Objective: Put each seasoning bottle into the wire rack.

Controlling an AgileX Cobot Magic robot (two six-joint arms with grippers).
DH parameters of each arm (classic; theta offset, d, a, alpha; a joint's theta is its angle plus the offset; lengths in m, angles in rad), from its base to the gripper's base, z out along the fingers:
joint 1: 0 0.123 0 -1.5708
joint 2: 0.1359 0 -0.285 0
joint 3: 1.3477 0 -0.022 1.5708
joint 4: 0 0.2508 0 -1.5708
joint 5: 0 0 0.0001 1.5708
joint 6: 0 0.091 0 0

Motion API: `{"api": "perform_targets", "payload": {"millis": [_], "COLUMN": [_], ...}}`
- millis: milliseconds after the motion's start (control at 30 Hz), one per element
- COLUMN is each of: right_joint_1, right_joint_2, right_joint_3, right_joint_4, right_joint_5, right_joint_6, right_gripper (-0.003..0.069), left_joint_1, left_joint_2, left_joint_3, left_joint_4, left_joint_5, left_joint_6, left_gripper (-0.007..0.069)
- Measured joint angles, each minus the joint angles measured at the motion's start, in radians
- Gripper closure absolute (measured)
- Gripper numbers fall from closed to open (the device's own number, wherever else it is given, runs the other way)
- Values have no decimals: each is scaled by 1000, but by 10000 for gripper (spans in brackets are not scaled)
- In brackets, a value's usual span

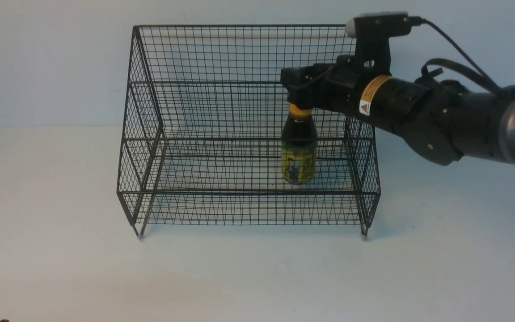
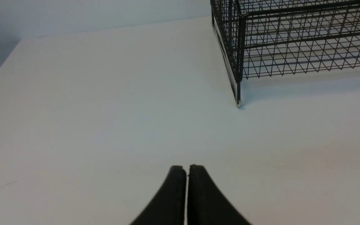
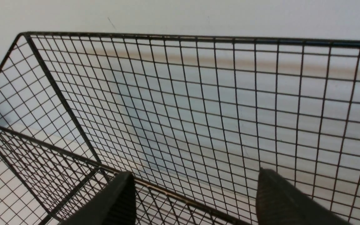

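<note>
The seasoning bottle (image 1: 298,152), dark with an orange-yellow cap and a yellow-green label, stands upright on the lower tier of the black wire rack (image 1: 248,192), towards its right side. My right gripper (image 1: 291,91) hovers at the bottle's cap inside the rack. In the right wrist view this gripper (image 3: 194,175) is open, fingers wide apart, with only the rack's grid back (image 3: 198,39) between them; the bottle is hidden there. My left gripper (image 2: 186,167) is shut and empty over the table, well in front of the rack and to its left.
The rack stands on a white table (image 1: 257,277) against a pale wall (image 1: 52,62). The right arm (image 1: 441,120) reaches in over the rack's right side. Bare table lies in front of the rack and to its left.
</note>
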Motion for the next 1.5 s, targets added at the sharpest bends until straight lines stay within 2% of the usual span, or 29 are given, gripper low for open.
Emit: {"api": "perform_targets", "payload": {"millis": [133, 367, 500, 533, 567, 600, 733, 900, 1133, 1433, 1500], "right_joint_1": [0, 0, 0, 0, 0, 0, 0, 0, 0, 0, 0], "right_joint_2": [-51, -311, -540, -560, -641, -693, -914, -1156, -1575, -1776, -1798], "right_joint_3": [1, 1, 1, 2, 15, 30, 136, 326, 675, 912, 977], "right_joint_4": [-16, -25, -20, -20, -12, -3, 34, 46, 65, 158, 232], "right_joint_5": [60, 333, 625, 653, 752, 805, 923, 931, 778, 679, 601], "right_joint_6": [0, -4, -102, -108, -169, -200, -262, -262, -187, -241, -292], "right_gripper": [183, 222, 405, 417, 523, 579, 662, 672, 673, 673, 673], "left_joint_1": [0, 0, 0, 0, 0, 0, 0, 0, 0, 0, 0], "left_joint_2": [0, 0, 0, 0, 0, 0, 0, 0, 0, 0, 0], "left_joint_3": [0, 0, 0, 0, 0, 0, 0, 0, 0, 0, 0], "left_joint_4": [0, 0, 0, 0, 0, 0, 0, 0, 0, 0, 0], "left_joint_5": [0, 0, 0, 0, 0, 0, 0, 0, 0, 0, 0], "left_joint_6": [0, 0, 0, 0, 0, 0, 0, 0, 0, 0, 0], "left_gripper": [629, 629, 629, 629, 629, 629, 629, 629, 629, 629, 629]}}
